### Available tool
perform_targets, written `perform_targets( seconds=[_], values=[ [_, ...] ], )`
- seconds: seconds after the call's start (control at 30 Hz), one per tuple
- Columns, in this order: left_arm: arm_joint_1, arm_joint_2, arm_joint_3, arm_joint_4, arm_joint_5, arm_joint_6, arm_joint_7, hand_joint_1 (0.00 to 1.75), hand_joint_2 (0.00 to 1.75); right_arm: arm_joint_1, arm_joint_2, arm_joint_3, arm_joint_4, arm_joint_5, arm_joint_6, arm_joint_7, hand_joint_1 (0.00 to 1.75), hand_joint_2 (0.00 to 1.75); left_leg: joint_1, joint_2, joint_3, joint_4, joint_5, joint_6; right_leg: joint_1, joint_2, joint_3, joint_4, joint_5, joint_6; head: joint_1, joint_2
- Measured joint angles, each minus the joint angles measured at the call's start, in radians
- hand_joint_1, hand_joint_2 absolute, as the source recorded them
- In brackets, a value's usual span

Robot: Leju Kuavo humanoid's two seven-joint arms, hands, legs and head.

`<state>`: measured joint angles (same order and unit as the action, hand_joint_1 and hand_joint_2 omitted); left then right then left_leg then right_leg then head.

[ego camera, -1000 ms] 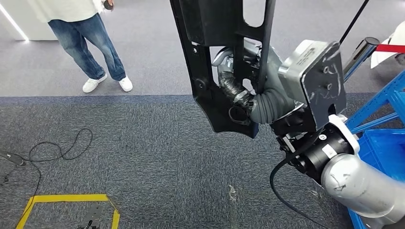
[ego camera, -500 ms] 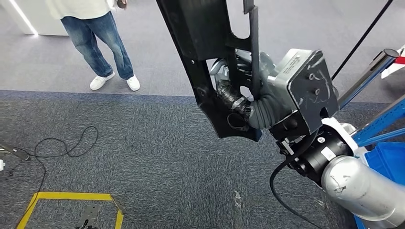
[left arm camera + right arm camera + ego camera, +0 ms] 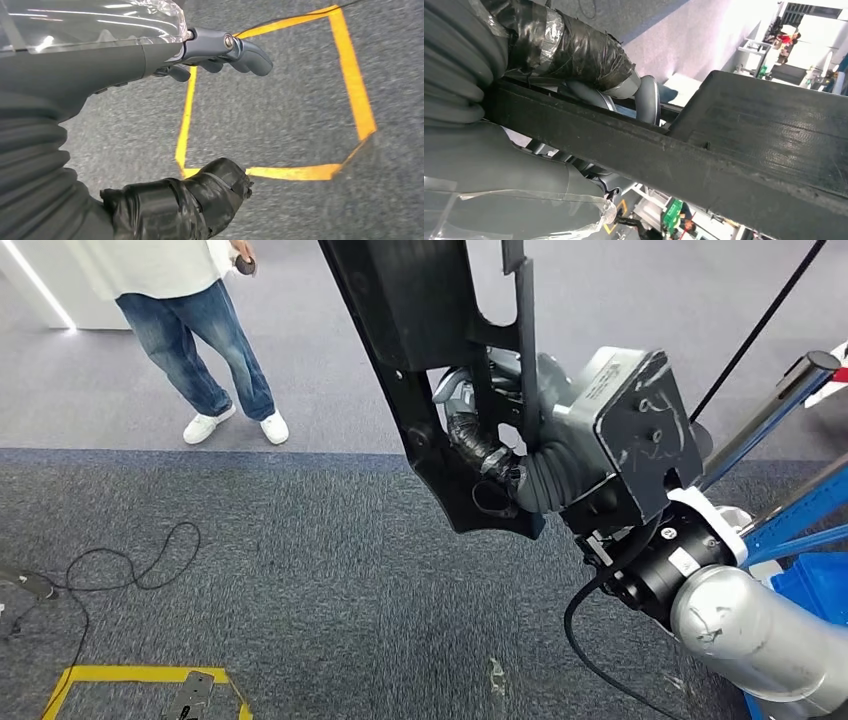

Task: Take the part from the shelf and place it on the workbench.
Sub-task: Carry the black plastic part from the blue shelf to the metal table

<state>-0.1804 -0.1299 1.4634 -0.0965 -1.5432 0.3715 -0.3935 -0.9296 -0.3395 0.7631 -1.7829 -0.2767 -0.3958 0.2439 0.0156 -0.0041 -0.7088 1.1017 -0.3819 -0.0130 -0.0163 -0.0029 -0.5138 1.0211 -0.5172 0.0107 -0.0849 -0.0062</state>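
Note:
A long black plastic part (image 3: 430, 360) with cut-out slots is raised upright in front of me in the head view, its top running out of the picture. My right hand (image 3: 510, 455) grips it through a slot near its lower end, taped thumb on the near side. In the right wrist view the part (image 3: 734, 150) lies across the hand (image 3: 574, 55), thumb and fingers wrapped around its edge. My left hand (image 3: 150, 60) hangs over the carpet, fingers apart and holding nothing.
A person in jeans and white shoes (image 3: 200, 350) stands at the far left on the lighter floor. The blue shelf frame (image 3: 800, 510) and a blue bin (image 3: 825, 580) are at the right edge. A black cable (image 3: 130, 565) and a yellow tape square (image 3: 140, 685) lie on the carpet.
The whole picture has shifted, so the camera has turned away from the shelf: the blue bin has slid toward the right edge. My right hand still holds the part. The person has stayed in place.

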Motion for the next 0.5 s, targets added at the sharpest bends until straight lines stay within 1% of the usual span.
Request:
perform_targets(
  seconds=[0.03,0.07,0.1,0.17,0.2,0.23,0.3,0.33,0.37,0.4,0.43,0.47,0.5],
  values=[
    [-0.001,0.000,0.000,0.000,0.000,0.014,0.003,0.00,1.75,-0.001,0.000,0.000,0.000,0.000,-0.001,0.002,1.75,1.75,-0.002,0.001,0.016,-0.035,0.008,0.006,0.001,0.000,0.004,-0.001,-0.006,0.006,0.000,0.000],
    [-0.001,0.000,0.000,0.000,0.000,0.032,0.007,0.00,1.75,0.000,0.000,0.000,0.000,-0.001,-0.001,0.006,1.75,1.75,-0.006,0.000,0.023,-0.046,-0.001,0.013,0.003,0.001,0.005,-0.003,-0.009,0.011,-0.001,0.000],
    [-0.002,0.000,0.000,0.000,-0.001,0.051,0.010,0.00,1.75,0.000,0.000,0.000,0.000,-0.001,-0.002,0.011,1.75,1.75,-0.009,-0.001,0.027,-0.054,-0.007,0.022,0.004,0.001,0.008,-0.006,-0.010,0.016,-0.002,0.000],
    [-0.002,0.000,0.001,0.000,-0.005,0.081,0.016,0.00,1.75,0.002,-0.001,0.000,0.000,0.001,-0.004,0.019,1.75,1.75,-0.008,-0.002,0.034,-0.061,-0.015,0.037,0.000,0.000,0.009,-0.005,-0.020,0.024,0.000,0.000],
    [-0.002,-0.001,0.001,0.000,-0.007,0.089,0.018,0.00,1.75,0.001,-0.003,0.000,0.000,0.001,-0.006,0.020,1.75,1.75,-0.008,-0.002,0.040,-0.064,-0.019,0.044,-0.001,0.000,-0.001,0.017,-0.033,0.027,0.001,0.000],
    [-0.003,-0.001,0.001,0.000,-0.009,0.094,0.020,0.00,1.75,0.001,-0.004,0.000,0.000,0.002,-0.008,0.021,1.75,1.75,-0.007,-0.003,0.047,-0.067,-0.024,0.051,-0.001,0.001,-0.024,0.061,-0.050,0.028,0.003,0.000],
    [-0.005,-0.001,0.001,0.000,-0.011,0.099,0.024,0.00,1.75,0.003,-0.007,-0.001,0.000,0.002,-0.010,0.021,1.75,1.75,-0.008,-0.004,0.054,-0.068,-0.031,0.061,0.001,0.002,-0.096,0.179,-0.085,0.028,0.004,0.000],
    [-0.006,-0.001,0.001,0.000,-0.011,0.101,0.026,0.00,1.75,0.006,-0.008,-0.001,0.000,0.001,-0.010,0.021,1.75,1.75,-0.009,-0.005,0.056,-0.068,-0.035,0.064,0.002,0.002,-0.136,0.234,-0.095,0.027,0.004,0.000],
    [-0.007,-0.001,0.001,0.000,-0.012,0.103,0.027,0.00,1.75,0.009,-0.008,0.000,0.000,0.001,-0.008,0.022,1.75,1.75,-0.010,-0.009,0.060,-0.068,-0.038,0.066,0.002,0.002,-0.168,0.270,-0.094,0.027,0.004,0.000],
    [-0.007,-0.001,0.002,0.000,-0.013,0.104,0.027,0.00,1.75,0.011,-0.008,0.000,0.000,0.000,-0.004,0.023,1.75,1.75,-0.011,-0.014,0.064,-0.067,-0.042,0.066,0.001,0.002,-0.191,0.283,-0.078,0.026,0.004,0.000],
    [-0.007,-0.001,0.003,0.000,-0.014,0.104,0.029,0.00,1.75,0.013,-0.010,0.000,0.000,-0.001,-0.001,0.025,1.75,1.75,-0.012,-0.022,0.071,-0.067,-0.047,0.066,0.001,0.003,-0.202,0.270,-0.047,0.024,0.005,0.000],
    [-0.007,-0.001,0.004,0.000,-0.016,0.105,0.031,0.00,1.75,0.013,-0.012,0.000,0.000,0.000,0.002,0.028,1.75,1.75,-0.013,-0.030,0.080,-0.067,-0.052,0.065,0.002,0.008,-0.196,0.224,-0.002,0.021,0.005,0.000],
    [-0.007,-0.001,0.005,0.000,-0.017,0.105,0.032,0.00,1.75,0.012,-0.015,0.000,0.000,0.004,0.003,0.030,1.75,1.75,-0.013,-0.039,0.087,-0.067,-0.057,0.063,0.003,0.020,-0.178,0.159,0.046,0.016,0.005,0.000]
  ],
)
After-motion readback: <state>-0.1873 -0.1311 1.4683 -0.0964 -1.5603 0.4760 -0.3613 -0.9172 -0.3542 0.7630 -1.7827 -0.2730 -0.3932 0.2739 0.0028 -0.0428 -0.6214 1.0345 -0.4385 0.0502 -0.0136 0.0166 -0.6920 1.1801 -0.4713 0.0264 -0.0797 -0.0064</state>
